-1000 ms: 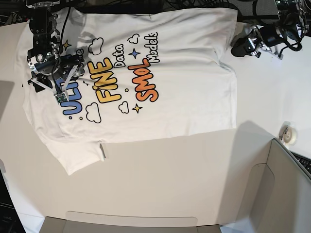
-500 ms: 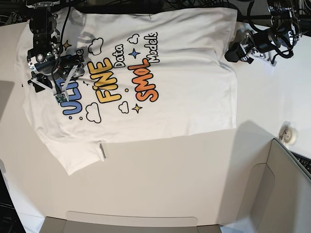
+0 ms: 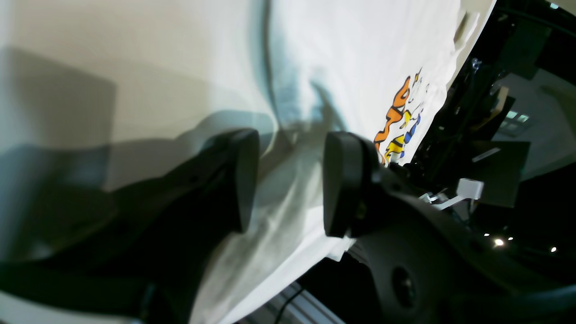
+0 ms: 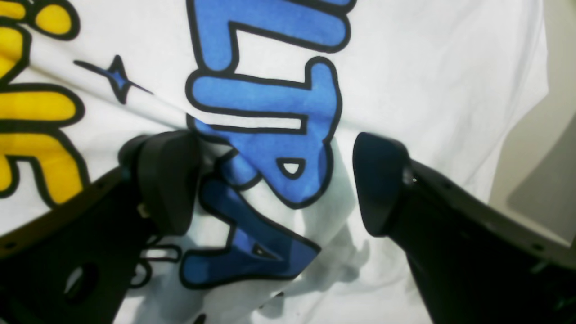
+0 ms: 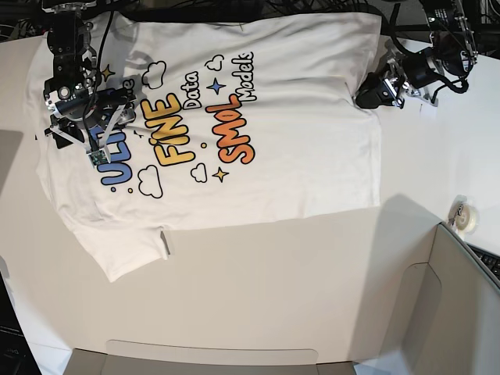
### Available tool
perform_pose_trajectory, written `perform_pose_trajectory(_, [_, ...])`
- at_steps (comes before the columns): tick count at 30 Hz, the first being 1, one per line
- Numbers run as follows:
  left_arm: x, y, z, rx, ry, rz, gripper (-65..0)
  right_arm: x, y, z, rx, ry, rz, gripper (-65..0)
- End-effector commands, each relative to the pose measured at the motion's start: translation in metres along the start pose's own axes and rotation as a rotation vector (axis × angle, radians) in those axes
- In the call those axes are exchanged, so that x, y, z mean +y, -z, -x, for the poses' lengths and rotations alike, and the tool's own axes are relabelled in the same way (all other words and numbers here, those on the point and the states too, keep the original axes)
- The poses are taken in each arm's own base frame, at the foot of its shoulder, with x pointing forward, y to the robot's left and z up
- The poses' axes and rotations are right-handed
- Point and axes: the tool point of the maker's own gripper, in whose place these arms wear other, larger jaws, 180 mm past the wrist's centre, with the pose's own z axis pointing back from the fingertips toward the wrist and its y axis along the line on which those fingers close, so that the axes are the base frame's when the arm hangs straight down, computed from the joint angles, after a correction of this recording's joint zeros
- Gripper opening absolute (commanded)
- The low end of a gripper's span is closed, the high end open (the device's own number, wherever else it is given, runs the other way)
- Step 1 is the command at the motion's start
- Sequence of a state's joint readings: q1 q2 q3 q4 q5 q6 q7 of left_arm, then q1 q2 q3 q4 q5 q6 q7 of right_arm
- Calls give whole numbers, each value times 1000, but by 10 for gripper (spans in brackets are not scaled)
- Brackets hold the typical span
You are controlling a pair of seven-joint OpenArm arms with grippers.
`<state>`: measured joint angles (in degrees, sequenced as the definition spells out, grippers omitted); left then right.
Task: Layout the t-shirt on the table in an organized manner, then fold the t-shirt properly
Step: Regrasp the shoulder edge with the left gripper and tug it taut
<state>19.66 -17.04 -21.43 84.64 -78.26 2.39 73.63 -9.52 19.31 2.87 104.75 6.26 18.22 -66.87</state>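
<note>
The white t-shirt [image 5: 273, 156] lies spread flat, print up, on the white table [image 5: 258, 289], with one sleeve pointing toward the front left. My right gripper [image 5: 90, 133] hovers over the blue "ULTRA" letters; in the right wrist view the right gripper [image 4: 274, 180] stands open wide above slightly puckered t-shirt cloth [image 4: 427, 67]. My left gripper [image 5: 367, 95] is at the shirt's right edge. Seen from the left wrist, the left gripper [image 3: 290, 180] is open, its fingers straddling that edge of the t-shirt [image 3: 360, 58], bare table [image 3: 135, 67] to one side.
A grey-beige box panel [image 5: 461, 305] rises at the front right, and another flap [image 5: 211, 355] lies along the front edge. A small tape roll [image 5: 467, 219] sits near the right edge. Dark cables and frame parts [image 5: 234, 9] line the back.
My left arm has moved inward from the bare table up to the shirt's right edge. The right arm and the shirt have stayed still.
</note>
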Motion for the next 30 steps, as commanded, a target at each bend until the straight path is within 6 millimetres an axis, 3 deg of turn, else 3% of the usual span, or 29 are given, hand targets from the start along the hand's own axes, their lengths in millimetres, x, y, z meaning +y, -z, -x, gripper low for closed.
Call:
perform_pose_trajectory(1, [12, 1, 13, 51, -9, -65, -389, -5, -1, 3, 21, -13, 17, -128])
perform_pose_trajectory(7, [-7, 6, 27, 89, 23, -19, -389, -5, -1, 3, 21, -13, 17, -128])
perform_pose_trajectory(13, [-13, 11, 33, 95, 6, 15, -388, -5, -1, 3, 21, -13, 17, -128])
perform_pose_trajectory(18, [-39, 11, 31, 77, -72, 167, -374, -4, -1, 3, 20, -10, 13, -128])
perform_pose_trajectory(24, [-22, 24, 31, 65, -329, 120, -315, 4, 0, 3, 17, 4, -1, -128])
perform_pose_trajectory(30, [-37, 24, 22, 44, -176, 183, -314, 2, 0, 3, 18, 1, 2, -128])
